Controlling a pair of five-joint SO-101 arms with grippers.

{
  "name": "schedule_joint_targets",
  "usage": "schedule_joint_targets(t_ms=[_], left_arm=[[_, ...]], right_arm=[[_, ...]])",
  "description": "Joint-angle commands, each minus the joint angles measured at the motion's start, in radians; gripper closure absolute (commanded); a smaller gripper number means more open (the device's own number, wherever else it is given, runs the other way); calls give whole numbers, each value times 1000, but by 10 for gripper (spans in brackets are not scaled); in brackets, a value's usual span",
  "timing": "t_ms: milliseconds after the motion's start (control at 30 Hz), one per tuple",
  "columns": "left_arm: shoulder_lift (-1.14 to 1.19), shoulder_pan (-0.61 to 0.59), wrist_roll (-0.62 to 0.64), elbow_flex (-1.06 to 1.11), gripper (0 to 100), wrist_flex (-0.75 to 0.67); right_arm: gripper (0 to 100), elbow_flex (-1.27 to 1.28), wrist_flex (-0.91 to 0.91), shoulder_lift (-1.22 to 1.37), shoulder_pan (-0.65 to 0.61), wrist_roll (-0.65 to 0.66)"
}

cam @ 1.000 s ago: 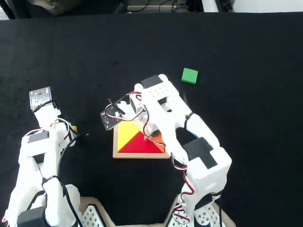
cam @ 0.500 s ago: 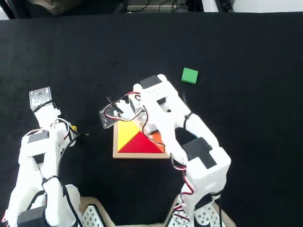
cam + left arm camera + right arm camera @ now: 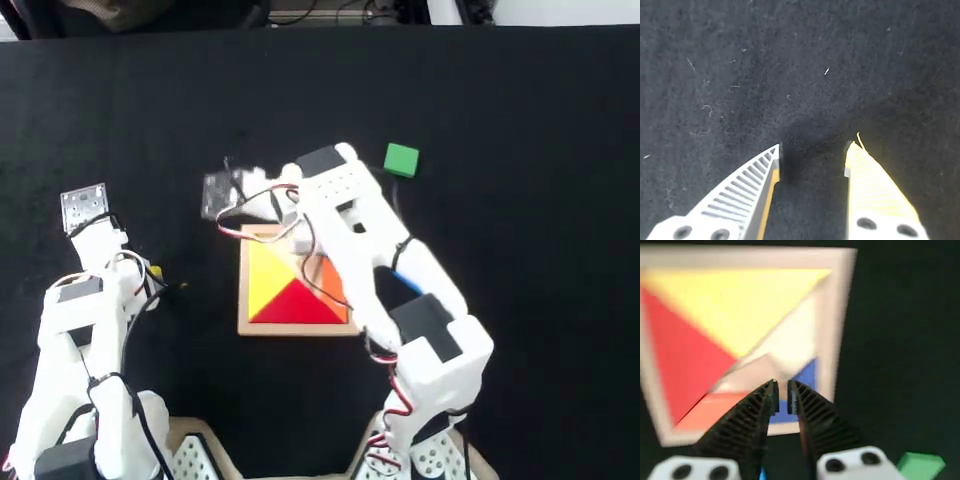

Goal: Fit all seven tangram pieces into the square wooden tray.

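Fingers of the right gripper are nearly closed, only a thin slit between the tips, nothing held. They hang over the square wooden tray, tips pointing into its inside near a blue piece and a patch of bare wood.

Left gripper: fingers spread wide, nothing between them, just black table under them. In the high view it sits low at the left, well apart from the tray.

Tray sits on the table in the middle, between the two arms, with the right arm stretched across its right side. Inside it:
- yellow triangle on the left side
- red triangle along the near edge, touching the yellow one along a diagonal
- orange piece on the right, partly under the arm, beside the red
- blue piece next to the bare wood, partly hidden by the fingertips

Part of the tray floor is not covered; the light rim shows all round.

Green square piece lies flat on the table outside the tray, past its far right corner, just beside the right arm and not touching the tray. It shows at the right wrist view's edge too.
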Motion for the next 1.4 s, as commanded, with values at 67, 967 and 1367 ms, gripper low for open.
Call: schedule_joint_targets(t_ms=[67, 967, 1367], left_arm=[[-8, 13, 2, -10, 787, -15], [-8, 13, 2, -12, 787, -15], [-8, 13, 2, -12, 787, -15]], right_arm=[[988, 15, -92, -24, 86, -44], [988, 16, -61, 7, 58, -80], [988, 151, -153, -30, -23, -109]])
